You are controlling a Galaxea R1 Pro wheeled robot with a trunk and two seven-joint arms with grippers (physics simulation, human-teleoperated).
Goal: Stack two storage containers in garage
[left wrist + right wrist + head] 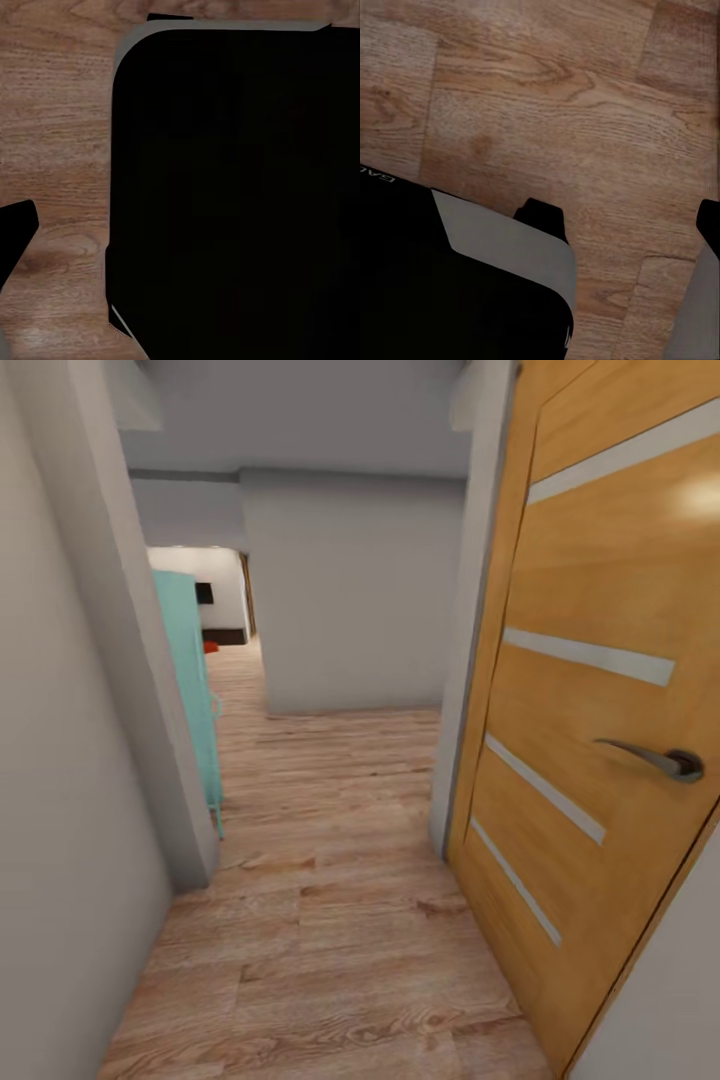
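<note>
- You are in transit: the head view looks down a narrow corridor, so by my reading you are on the way to the living room and nothing is picked up yet.
- At far left a plain matte grey wall [60, 780] runs alongside you, ending in a square corner.
- Just past that corner stands a smooth turquoise cabinet [190, 690] on thin legs, hard against the wall.
- Beyond it, through the far opening, a small orange-red patch [210, 647] sits on the floor; it may be one of the storage containers, but it is too small to tell.
- Underfoot lies the light wood plank floor [330, 920], grained and knotted.
- At right a glossy honey-coloured wooden door [590, 690] stands open, with pale inset strips and a curved metal lever handle [655, 758].
- In both wrist views, planks and the robot's dark, rounded body panels fill the frame; whether either pincer is open or closed I cannot tell.
- Next, you likely need to steer between the cabinet and the door, then bear left toward the opening.
</note>
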